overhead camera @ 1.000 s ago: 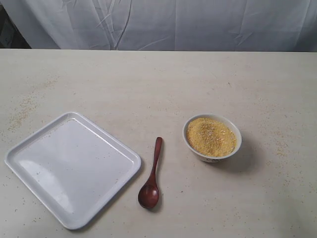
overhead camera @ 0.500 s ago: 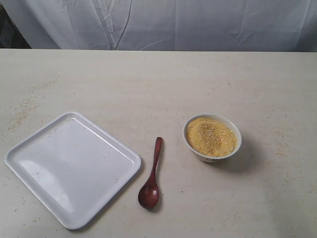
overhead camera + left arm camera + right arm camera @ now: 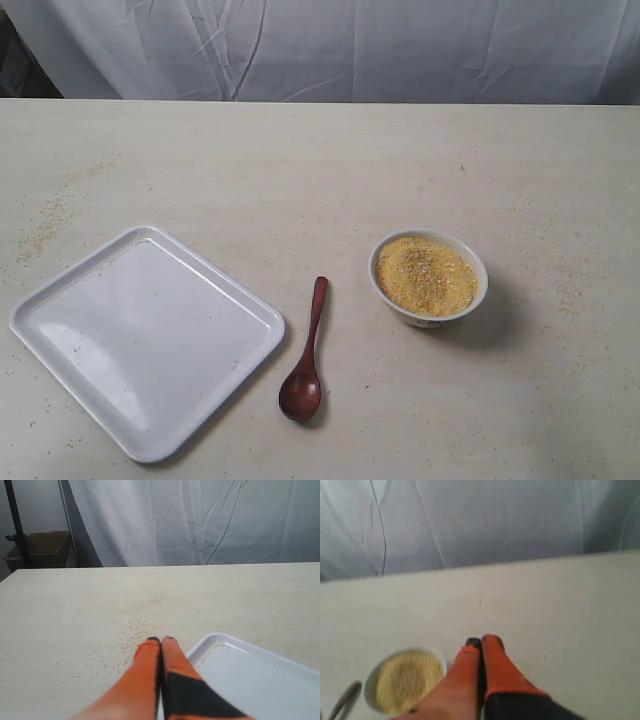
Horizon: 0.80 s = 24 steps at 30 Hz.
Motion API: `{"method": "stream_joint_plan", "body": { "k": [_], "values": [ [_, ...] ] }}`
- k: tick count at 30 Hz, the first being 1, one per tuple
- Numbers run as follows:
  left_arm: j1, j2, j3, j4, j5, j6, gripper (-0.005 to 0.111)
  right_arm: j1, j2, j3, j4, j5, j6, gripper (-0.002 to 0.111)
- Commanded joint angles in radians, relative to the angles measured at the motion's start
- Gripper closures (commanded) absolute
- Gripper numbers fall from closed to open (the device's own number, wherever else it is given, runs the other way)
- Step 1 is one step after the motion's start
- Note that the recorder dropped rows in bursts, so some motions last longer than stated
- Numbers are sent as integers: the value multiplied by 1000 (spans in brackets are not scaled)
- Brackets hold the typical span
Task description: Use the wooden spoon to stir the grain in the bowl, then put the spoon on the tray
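The dark reddish-brown wooden spoon lies flat on the table between tray and bowl, scoop toward the front edge. The small white bowl to its right holds a mound of yellow grain. The large white square tray sits at the front left. Neither arm shows in the exterior view. In the left wrist view my left gripper is shut and empty, next to a corner of the tray. In the blurred right wrist view my right gripper is shut and empty, beside the bowl; the spoon's handle peeks in.
Loose grains are scattered on the table at the left, and more lie near the left gripper. A white cloth hangs behind the table. A cardboard box stands off the table's far corner.
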Motion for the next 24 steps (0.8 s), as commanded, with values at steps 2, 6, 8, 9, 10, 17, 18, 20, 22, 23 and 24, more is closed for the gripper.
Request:
{"method": "stream_joint_plan", "body": {
  "k": [2, 6, 8, 9, 10, 17, 18, 20, 22, 23, 24],
  "values": [
    [1, -5, 4, 2, -4, -3, 107, -4, 265, -114, -52, 138, 23, 109],
    [1, -5, 4, 2, -4, -3, 107, -4, 444, -114, 101, 90, 172, 109],
    [1, -5, 4, 2, -4, -3, 107, -2, 526, -118, 194, 85, 155, 109],
    [1, -5, 4, 2, -4, -3, 107, 6, 571, -128, 226, 89, 129, 109],
    [1, -5, 4, 2, -4, -3, 107, 22, 604, -140, 233, 99, 124, 109],
    [1, -5, 4, 2, -4, -3, 107, 266, 815, -283, 177, 106, 237, 109],
    [1, -5, 4, 2, -4, -3, 107, 314, 848, -308, 144, 100, 276, 109],
    [1, -5, 4, 2, -4, -3, 107, 404, 912, -355, 79, 92, 339, 109],
    [1, -5, 4, 2, -4, -3, 107, 499, 992, -410, 45, 76, 359, 109],
    [1, -5, 4, 2, -4, -3, 107, 541, 1028, -440, 45, 72, 359, 109],
    [1, -5, 4, 2, -4, -3, 107, 581, 1075, -471, 45, 64, 362, 109]
  ]
}}
